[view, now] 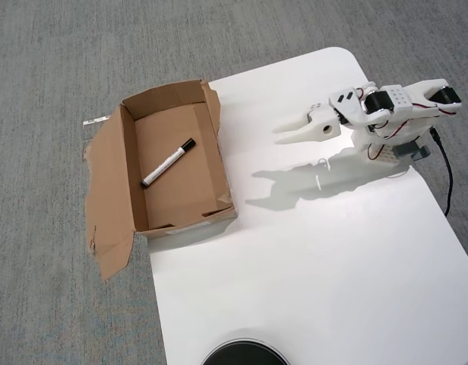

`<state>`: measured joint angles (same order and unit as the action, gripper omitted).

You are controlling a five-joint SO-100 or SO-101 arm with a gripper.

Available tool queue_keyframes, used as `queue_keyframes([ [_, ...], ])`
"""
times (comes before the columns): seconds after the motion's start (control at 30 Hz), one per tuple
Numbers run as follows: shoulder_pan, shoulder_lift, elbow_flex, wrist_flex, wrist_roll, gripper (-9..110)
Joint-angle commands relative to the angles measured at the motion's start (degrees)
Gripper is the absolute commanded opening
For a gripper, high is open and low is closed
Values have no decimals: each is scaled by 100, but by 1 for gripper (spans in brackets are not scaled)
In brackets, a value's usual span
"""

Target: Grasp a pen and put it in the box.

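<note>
1. Pincer (281,134) first, since it sits nearest the arm's base: you see it hanging above the white surface (310,266) near the far right corner in the overhead view, its two white fingers drawn close together with only a thin gap at the tips, and nothing between them. It holds no pen.

2. Between the pincer and the box you have only bare white surface and the arm's own shadow; the two are well apart.

3. Next comes the box (126,171), the brown cardboard one standing at the left edge of the surface, partly over the grey carpet (52,61). Its wide torn flap folds outward to the left, and its ragged walls stand up on the other sides.

4. Inside the box you find the pen (167,163), lying flat on the box floor at a slant, black cap toward the upper right, small dark tip toward the lower left. Its lower left end touches the left wall as far as the view shows.

5. Judging from how things lie, your task looks done: the pen rests in the box and the pincer is clear of it. No other pen shows on the surface, so nothing seems left to pick up; at most you may want to bring the arm to rest.

6. At the bottom edge a dark round object (244,353) shows partly; it plays no part here.
</note>
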<state>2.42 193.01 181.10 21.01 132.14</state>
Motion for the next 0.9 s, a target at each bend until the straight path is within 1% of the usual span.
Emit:
queue_keyframes([
  [0.0, -22, 343, 163, -44, 3379, 24],
  [0.1, -22, 343, 163, -18, 4540, 24],
  [0.17, -22, 343, 163, -9, 5023, 24],
  [0.23, -13, 343, 163, -9, 5295, 24],
  [0.6, 40, 343, 163, 9, 5322, 22],
  [0.67, -13, 343, 163, 9, 5295, 17],
  [0.8, 22, 343, 163, 18, 5278, 0],
  [0.87, 4, 343, 163, 132, 5269, 0],
])
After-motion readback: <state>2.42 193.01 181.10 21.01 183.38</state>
